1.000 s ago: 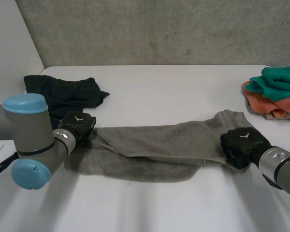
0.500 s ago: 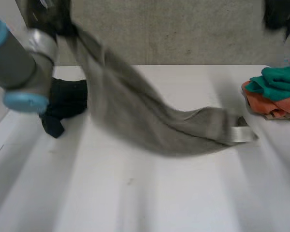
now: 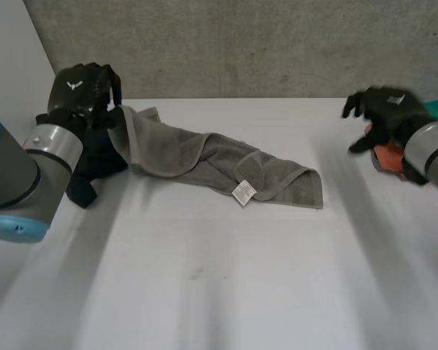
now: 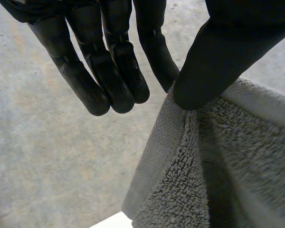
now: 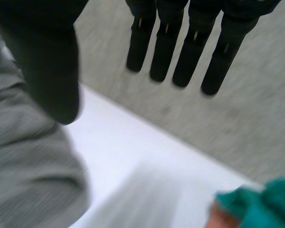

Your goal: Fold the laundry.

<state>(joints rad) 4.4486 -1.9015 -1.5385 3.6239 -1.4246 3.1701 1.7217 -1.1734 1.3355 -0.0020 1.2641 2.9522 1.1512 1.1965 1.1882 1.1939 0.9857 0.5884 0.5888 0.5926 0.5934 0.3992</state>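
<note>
At left hand [image 3: 84, 87] — grey towel [image 3: 204, 164] corner (pinch partly hidden)

You have one grey towel [image 3: 204, 164] on one white table [image 3: 241, 277], and the towel carries one white label [image 3: 244, 192]. At its nine o'clock there is one dark garment [image 3: 95, 164]. At three o'clock count two more cloths: one teal cloth [image 5: 263, 202] and one orange cloth [image 3: 383, 154]. Two hands are present: one left hand [image 3: 84, 91] and one right hand [image 3: 383, 113].
</note>
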